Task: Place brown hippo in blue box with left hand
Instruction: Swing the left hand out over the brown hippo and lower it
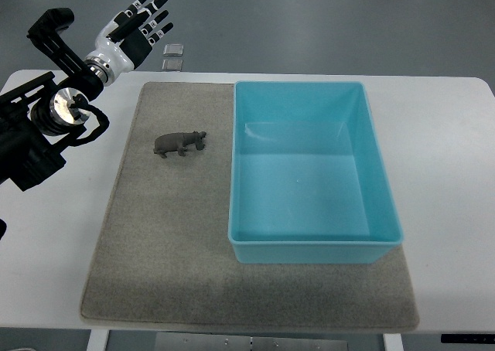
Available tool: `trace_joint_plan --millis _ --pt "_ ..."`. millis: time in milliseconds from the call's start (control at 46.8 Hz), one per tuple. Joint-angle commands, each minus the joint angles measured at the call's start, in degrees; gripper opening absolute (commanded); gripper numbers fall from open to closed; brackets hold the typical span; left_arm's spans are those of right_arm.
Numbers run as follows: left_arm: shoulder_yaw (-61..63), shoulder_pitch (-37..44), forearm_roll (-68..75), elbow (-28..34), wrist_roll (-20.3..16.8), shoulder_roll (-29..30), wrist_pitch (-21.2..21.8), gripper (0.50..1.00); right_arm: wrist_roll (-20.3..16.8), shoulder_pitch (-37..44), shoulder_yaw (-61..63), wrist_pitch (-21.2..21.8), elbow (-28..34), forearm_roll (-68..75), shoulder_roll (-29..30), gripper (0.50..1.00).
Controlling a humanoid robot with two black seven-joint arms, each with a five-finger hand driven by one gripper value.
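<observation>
White table (pixel 54 235), rounded corners, smooth matte top, carrying a grey felt-like mat (pixel 162 250) with soft, slightly fuzzy texture and rounded edges. On the mat's right portion: blue box (pixel 387 204), rectangular, open-topped, glossy plastic, thin walls sloping inward toward a flat floor, interior bare. On the mat's left portion, upper half: brown hippo (pixel 179 143), small dark figurine, standing on its legs, head toward the box, lying just beside the box's left wall but apart from it. Bare mat between hippo and box wall; the wall's raised rim as the only barrier between them.

Upper left: left hand (pixel 135 30), white palm shell with black segmented fingers, fingers spread and released, grasping nothing, raised beyond the table's far-left corner, well apart from the hippo. Behind the wrist: black arm links (pixel 31 134) with a polished metal disc at the joint, overhanging the table's left edge.

Beyond the far table edge, on the grey floor near the fingertips: two small flat pale squares (pixel 173 56), material unclear. Right arm out of view.
</observation>
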Motion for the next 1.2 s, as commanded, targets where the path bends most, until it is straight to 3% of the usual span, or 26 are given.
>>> trace_joint_plan --millis 0,278,727,1176 --pt "3.79 -1.46 0.60 -1.00 0.05 0.98 0.00 0.996 0.00 0.00 0.00 0.03 0.00 0.00 0.00 0.936" --pt "10.21 -3.40 15.18 -7.33 0.05 5.20 0.09 0.996 0.00 0.00 0.00 0.03 0.00 0.00 0.00 0.936" --pt "13.64 -4.98 42.34 -7.77 0.14 5.90 -1.32 0.996 0.00 0.00 0.00 -0.06 0.00 0.00 0.00 0.936" --pt "20.06 -11.49 58.43 -11.81 0.23 12.84 -10.81 0.996 0.00 0.00 0.00 0.03 0.00 0.00 0.00 0.936"
